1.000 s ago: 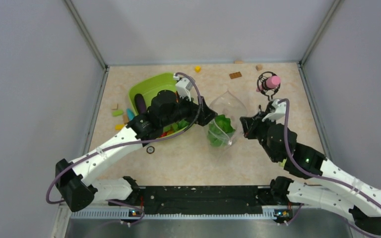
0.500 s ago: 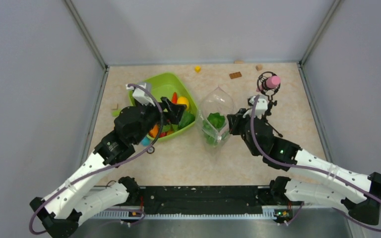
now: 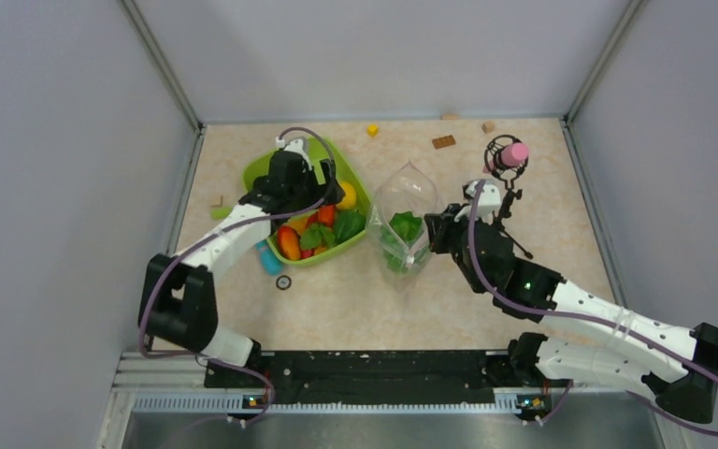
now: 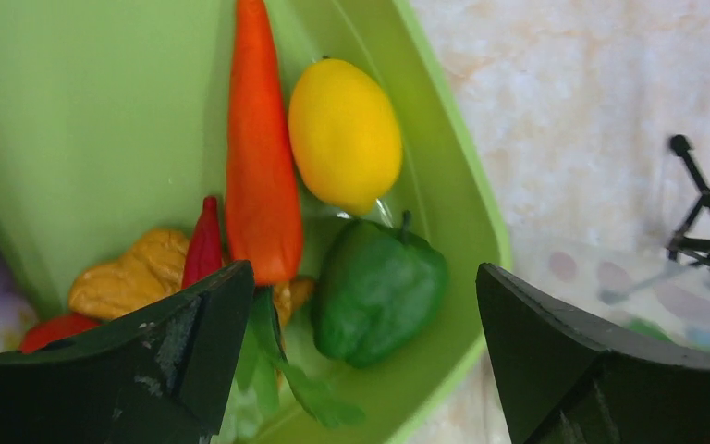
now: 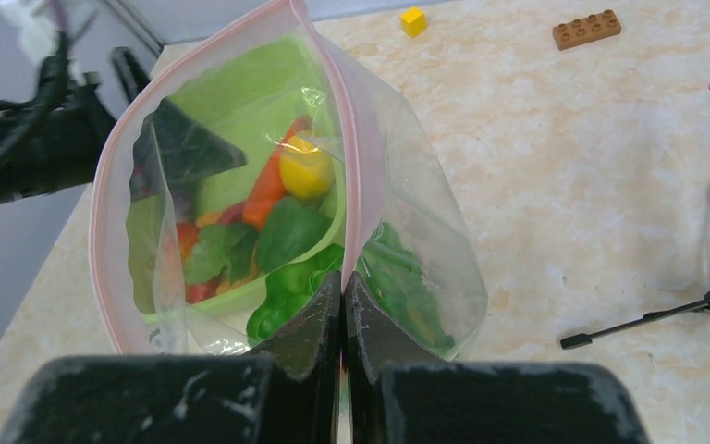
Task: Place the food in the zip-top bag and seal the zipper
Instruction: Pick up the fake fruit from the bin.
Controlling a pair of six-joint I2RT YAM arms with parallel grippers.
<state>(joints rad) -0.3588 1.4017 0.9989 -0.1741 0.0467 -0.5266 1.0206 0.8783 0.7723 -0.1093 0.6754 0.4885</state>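
Observation:
The zip-top bag (image 3: 411, 198) stands with its mouth held wide, a pale green cabbage (image 3: 404, 227) inside. My right gripper (image 5: 342, 277) is shut on the pinkish zipper (image 5: 351, 139) at the bag's near edge, and it also shows in the top view (image 3: 435, 234). My left gripper (image 4: 362, 277) hangs open just above the lime-green tray (image 4: 102, 111), straddling the green pepper (image 4: 379, 287) without touching it. Next to the pepper lie the carrot (image 4: 259, 166), the lemon (image 4: 344, 129) and a red chilli (image 4: 205, 245).
A black tripod with a pink top (image 3: 507, 154) stands right of the bag, close to my right wrist. A brown block (image 3: 443, 141) and a yellow block (image 3: 372, 129) lie at the back. Small blocks (image 3: 217, 200) and a ring (image 3: 283, 282) sit by the tray.
My left arm has drawn back from the bag's mouth to the tray, its gripper open and the cabbage left in the bag. The right gripper kept its hold and shifted slightly left.

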